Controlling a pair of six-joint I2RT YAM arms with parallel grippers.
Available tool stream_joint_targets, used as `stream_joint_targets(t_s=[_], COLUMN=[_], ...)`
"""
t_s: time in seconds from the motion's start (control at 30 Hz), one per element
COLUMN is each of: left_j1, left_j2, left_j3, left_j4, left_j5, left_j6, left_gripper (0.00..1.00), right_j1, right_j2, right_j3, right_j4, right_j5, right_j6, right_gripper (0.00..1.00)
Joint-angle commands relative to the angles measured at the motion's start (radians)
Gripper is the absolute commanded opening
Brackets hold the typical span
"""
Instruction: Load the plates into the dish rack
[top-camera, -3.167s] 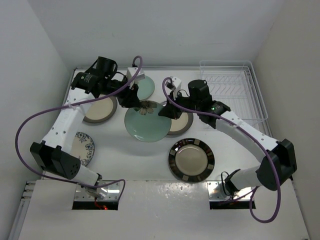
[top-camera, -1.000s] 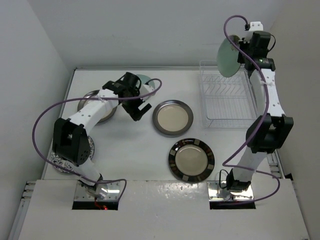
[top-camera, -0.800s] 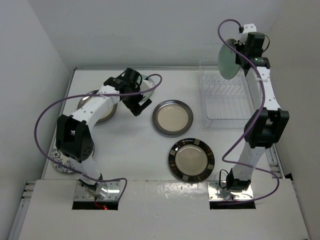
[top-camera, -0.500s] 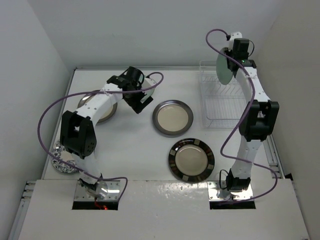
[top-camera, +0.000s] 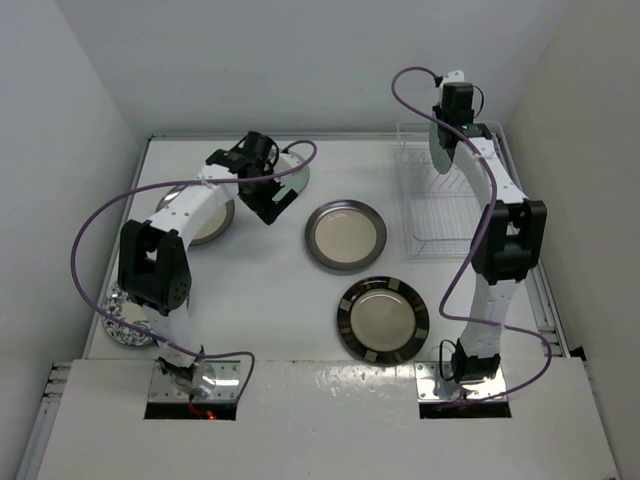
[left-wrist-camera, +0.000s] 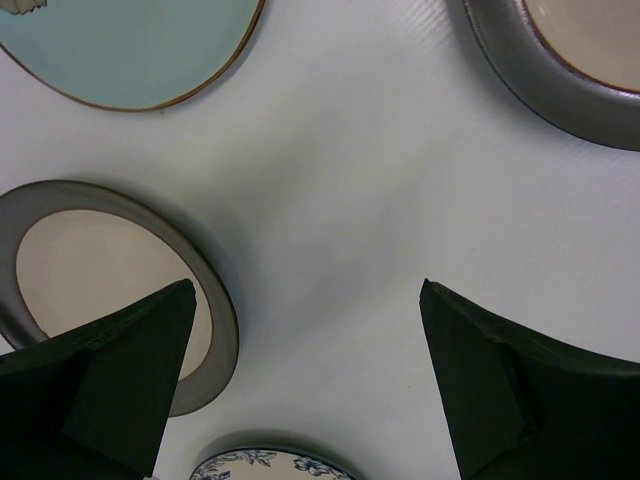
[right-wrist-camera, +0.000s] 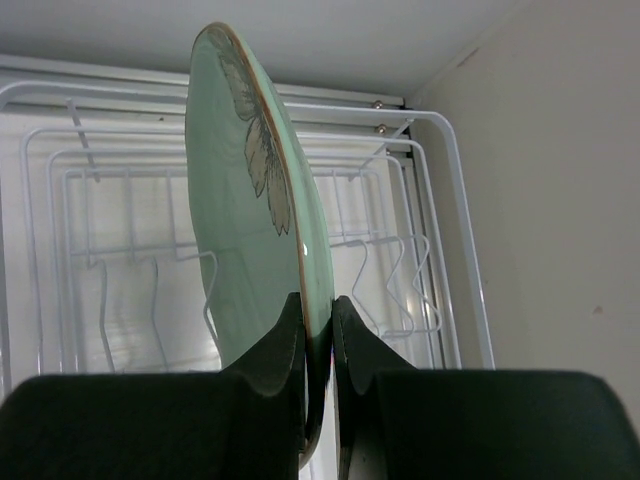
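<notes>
Over the far end of the rack (top-camera: 455, 200), your right pincer (right-wrist-camera: 318, 305) grips the green plate (right-wrist-camera: 250, 230) on edge; free rack runs toward six o'clock. Left pincer (left-wrist-camera: 305, 287) wide.

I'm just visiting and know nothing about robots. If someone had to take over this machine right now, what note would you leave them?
Right gripper: shut on a mint-green plate, held on edge over the dish rack, apparently not seated.
Left gripper: open, empty, hovering over the table.
Flat on the table: second mint-green plate, left cream plate, centre cream plate, black-banded plate, blue-floral plate.
Done: no plate racked.
Left: seat this plate, then load the other five.
</notes>
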Motion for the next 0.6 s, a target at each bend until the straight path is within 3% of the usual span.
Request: stream_joint_targets(t_s=[0.0,0.23,0.57], left_j1=[0.024,0.024,0.033], left_j2=[-0.025,-0.025,-0.034], left_j3=[-0.003,-0.003,-0.012], left_j4=[0.015,0.015,0.015], left_j5=[0.014,0.014,0.033], left_j6=[-0.02,-0.02,-0.02], left_gripper=[0.99,0.99,0.99], right_j1=[0.005,0.005,0.004], right_j2=[-0.119,-0.18,-0.206], right_j3=[0.047,-0.123,-0.207], right_j4=[0.183,0.235,0.257], right_j5=[0.076,0.039,0.033], right_j6=[-0.007,0.037,0.094], right_gripper=[0.0,0.0,0.0])
